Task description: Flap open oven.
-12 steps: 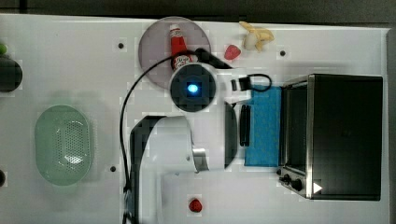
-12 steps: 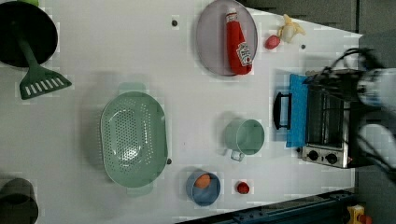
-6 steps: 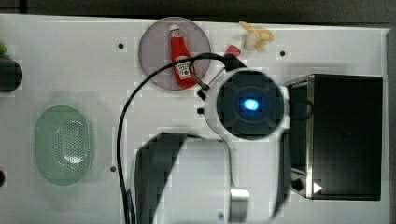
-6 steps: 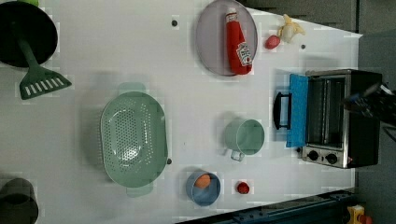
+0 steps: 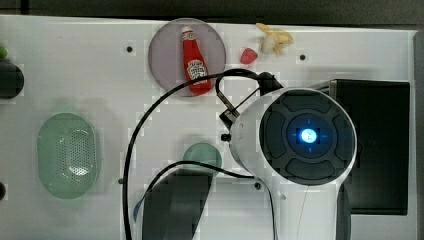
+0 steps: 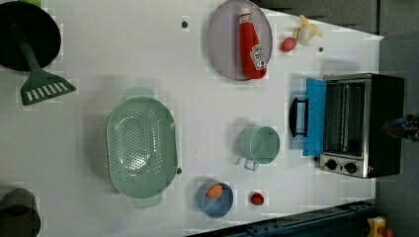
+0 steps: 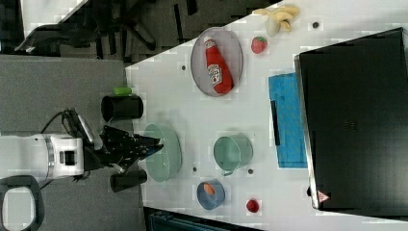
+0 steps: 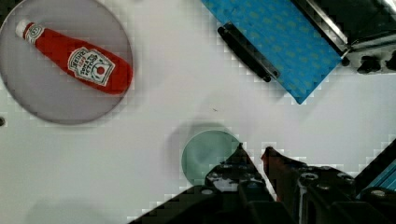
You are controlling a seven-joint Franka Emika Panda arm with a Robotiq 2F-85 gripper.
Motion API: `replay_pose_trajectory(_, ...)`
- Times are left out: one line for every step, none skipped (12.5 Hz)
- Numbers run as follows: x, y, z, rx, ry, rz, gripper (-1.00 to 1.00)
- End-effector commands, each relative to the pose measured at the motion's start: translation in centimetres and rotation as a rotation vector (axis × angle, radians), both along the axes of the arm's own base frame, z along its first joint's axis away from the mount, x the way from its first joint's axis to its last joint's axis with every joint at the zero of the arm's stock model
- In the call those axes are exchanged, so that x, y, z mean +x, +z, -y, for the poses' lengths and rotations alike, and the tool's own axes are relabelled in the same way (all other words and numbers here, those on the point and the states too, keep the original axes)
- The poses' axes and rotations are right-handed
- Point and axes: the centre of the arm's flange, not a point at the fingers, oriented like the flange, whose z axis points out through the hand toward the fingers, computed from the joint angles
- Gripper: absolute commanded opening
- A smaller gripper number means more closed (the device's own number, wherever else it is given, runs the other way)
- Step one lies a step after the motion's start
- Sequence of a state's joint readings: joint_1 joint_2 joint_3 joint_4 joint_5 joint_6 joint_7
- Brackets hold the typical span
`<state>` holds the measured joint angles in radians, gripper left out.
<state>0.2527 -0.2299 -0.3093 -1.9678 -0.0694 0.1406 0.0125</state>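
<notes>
Re oven (image 6: 360,123): sits at the left view's right end of the table (image 6: 148,59), knobs towards the left view's bottom. Door (image 6: 314,116) flapped fully down, lying flat on the table, blue glass up, handle (image 6: 298,117) at its outer edge. Same as a second ago, no change in door or body.

Re gripper (image 8: 254,150): fingers (image 8: 236,161) nearly together with a slim gap, holding nothing. Well clear of the handle in the wrist view, with bare table between. Tips over the mug (image 8: 205,151) rim there.

Re arm (image 5: 308,135): much bigger in the top view than a second ago, so closer to that camera. Was small and just beside the handle then, with the blue door in plain sight. Now covers the door and the oven's left edge in the top view. In the left view, was stretched over the oven a second ago; now just a dark bit at the left view's right edge, beside the oven.

Rest unmoved: bottle (image 6: 251,44) lying on the plate (image 6: 222,44), mug just off the door, colander (image 6: 141,145) mid-table, bowl (image 6: 215,200) with something orange inside, strawberry (image 6: 288,44) and banana (image 6: 307,30) past the plate.
</notes>
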Motion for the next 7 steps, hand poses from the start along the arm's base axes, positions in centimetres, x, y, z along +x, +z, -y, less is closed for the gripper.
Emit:
replay_pose_trajectory(0.29,0.3,-0.12,0.003,-0.054,0.004,-0.65)
replay_pose_trajectory(0.27,0.17,-0.13,0.003,-0.054,0.001,-0.65)
replay_pose_trajectory(0.26,0.03,-0.13,0.003,-0.054,-0.002,-0.65)
replay_pose_trajectory(0.28,-0.08,-0.15,0.003,-0.054,-0.004,-0.65)
replay_pose_trajectory(0.31,-0.15,-0.15,0.003,-0.054,-0.006,-0.65)
replay_pose_trajectory(0.32,-0.18,-0.16,0.002,-0.054,-0.006,-0.65)
replay_pose_trajectory(0.32,-0.18,-0.16,0.002,-0.054,-0.006,-0.65)
